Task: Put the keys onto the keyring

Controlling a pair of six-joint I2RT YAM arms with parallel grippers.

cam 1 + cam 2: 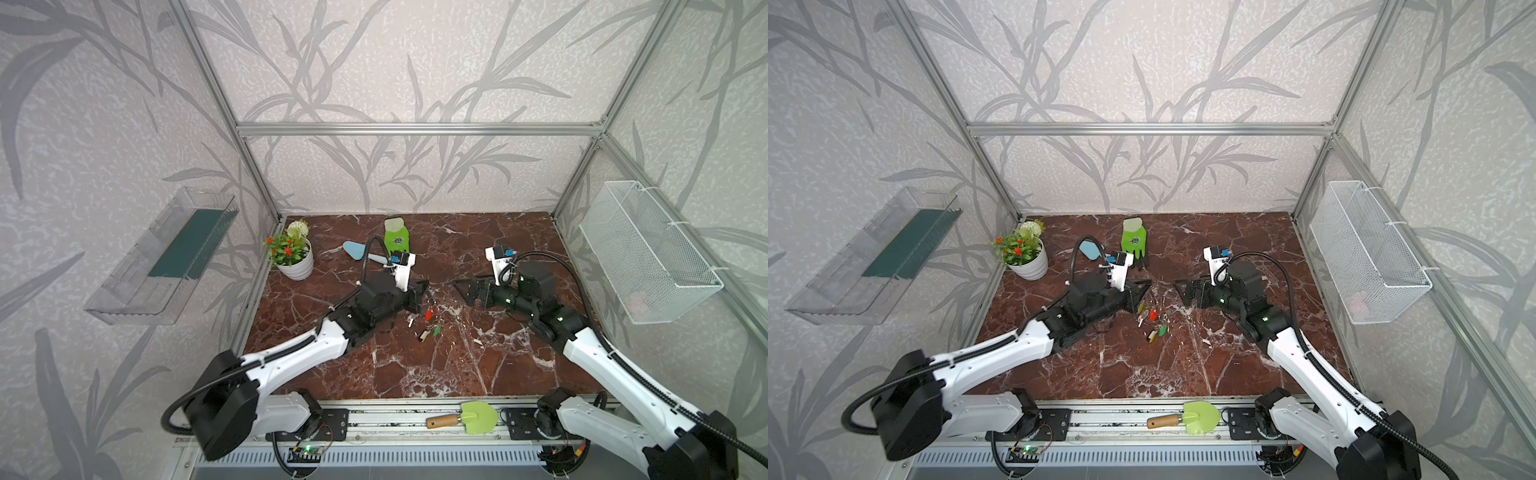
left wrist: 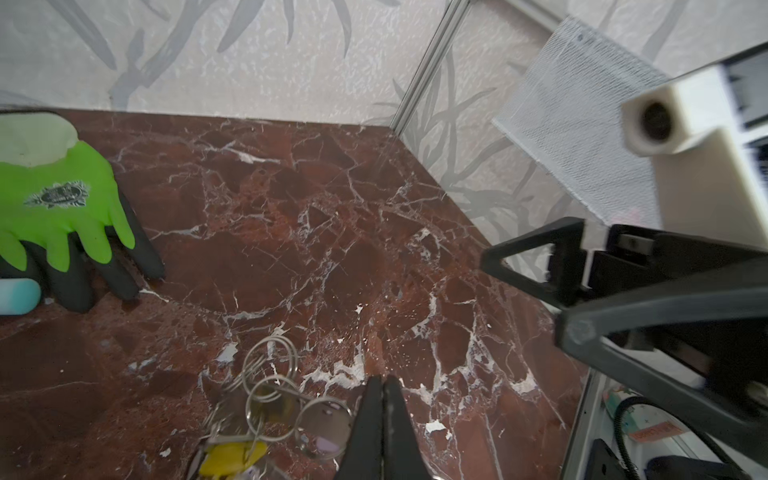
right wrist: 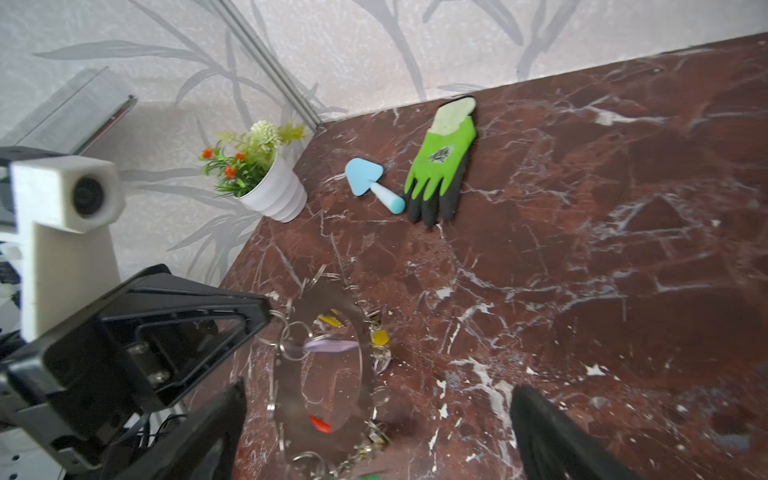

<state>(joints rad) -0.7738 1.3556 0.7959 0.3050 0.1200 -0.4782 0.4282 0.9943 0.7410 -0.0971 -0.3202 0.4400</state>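
As the left pincer [image 2: 383, 384] sits clenched, its tip right at the rim of the keyring [image 3: 328, 297], I cannot tell whether it nips a loop; the right pincer [image 3: 378, 388] hangs released, fingers [image 3: 552, 432] spread wide, near that ring on the counter [image 3: 582, 249], with coloured keys [image 3: 328, 345] clustered around it between both pincers.

A potted plant [image 1: 293, 253] stands in the far left corner of the red marble surface [image 1: 478, 365], a blue toy spade [image 1: 355, 250] and green-and-black glove [image 1: 397, 239] near the far edge, a green trowel [image 1: 469, 417] beyond the near edge.
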